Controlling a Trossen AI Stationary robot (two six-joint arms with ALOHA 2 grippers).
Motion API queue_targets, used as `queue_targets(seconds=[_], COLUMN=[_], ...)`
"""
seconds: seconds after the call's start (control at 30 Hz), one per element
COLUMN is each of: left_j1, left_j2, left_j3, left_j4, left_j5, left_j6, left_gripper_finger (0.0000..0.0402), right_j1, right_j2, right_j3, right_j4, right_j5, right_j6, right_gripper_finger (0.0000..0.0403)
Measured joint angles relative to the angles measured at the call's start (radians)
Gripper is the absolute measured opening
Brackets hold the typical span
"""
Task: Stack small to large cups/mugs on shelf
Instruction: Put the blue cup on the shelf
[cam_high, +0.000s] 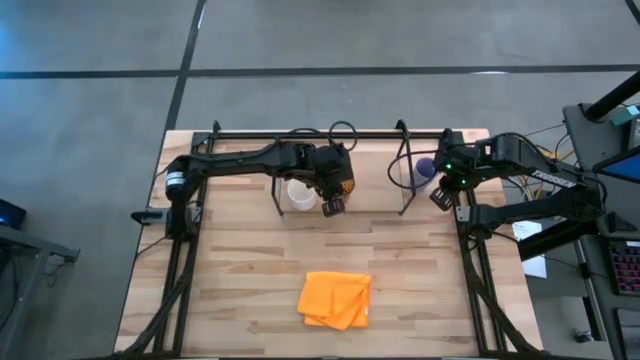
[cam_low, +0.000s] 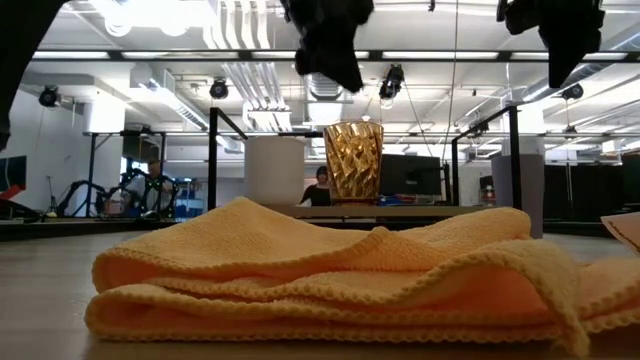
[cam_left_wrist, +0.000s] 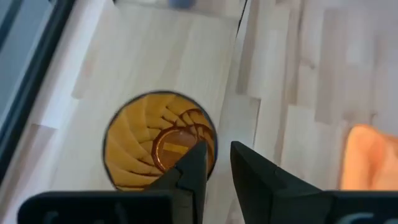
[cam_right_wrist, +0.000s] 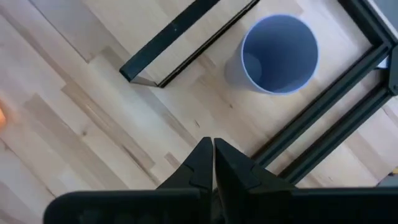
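The amber-brown tumbler (cam_left_wrist: 158, 140) stands upright on the shelf's pale wood board (cam_left_wrist: 143, 56), next to the white mug (cam_low: 275, 170); both also show in the low view, the tumbler (cam_low: 352, 160) to the mug's right. My left gripper (cam_left_wrist: 217, 165) hangs above the tumbler's rim, narrowly open and clear of it, as the low view (cam_low: 328, 55) shows. The pale blue cup (cam_right_wrist: 280, 53) stands upright on the wood beside the shelf's right end rods (cam_right_wrist: 180, 40). My right gripper (cam_right_wrist: 212, 152) is shut and empty, above the table near that cup.
A folded orange cloth (cam_high: 336, 298) lies at the table's near middle and fills the low view's foreground (cam_low: 320, 270). Black arm-mount frames (cam_high: 470, 250) run along both table sides. Bare wood lies between the shelf and the cloth.
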Motion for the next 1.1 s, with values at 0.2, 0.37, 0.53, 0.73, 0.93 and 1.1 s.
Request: queue_targets(seconds=[0.2, 0.37, 0.53, 0.73, 0.93, 1.1], left_j1=[-0.002, -0.002, 0.0, 0.003, 0.003, 0.003], left_j2=[-0.071, -0.122, -0.134, -0.134, -0.134, -0.134], left_j3=[0.015, 0.015, 0.011, 0.009, 0.006, 0.006], left_j4=[0.018, 0.023, 0.017, 0.016, 0.014, 0.008], left_j5=[0.001, 0.001, 0.001, 0.001, 0.001, 0.0], left_j6=[-0.001, -0.024, -0.033, -0.034, -0.035, -0.048], left_gripper_finger=[0.0059, 0.0059, 0.0059, 0.0059, 0.0059, 0.0059], right_j1=[0.0, 0.0, 0.0, 0.0, 0.0, -0.001], right_j2=[0.017, 0.05, 0.102, 0.193, 0.241, 0.235], right_j3=[-0.06, -0.127, -0.186, -0.216, -0.178, -0.107], right_j4=[0.004, 0.015, 0.011, 0.012, 0.039, 0.067], right_j5=[0.001, 0.004, 0.056, 0.125, 0.266, 0.275], right_j6=[-0.002, 0.012, -0.006, -0.026, -0.085, -0.359], right_gripper_finger=[0.0009, 0.0011, 0.0032, 0.0065, 0.008, 0.0081])
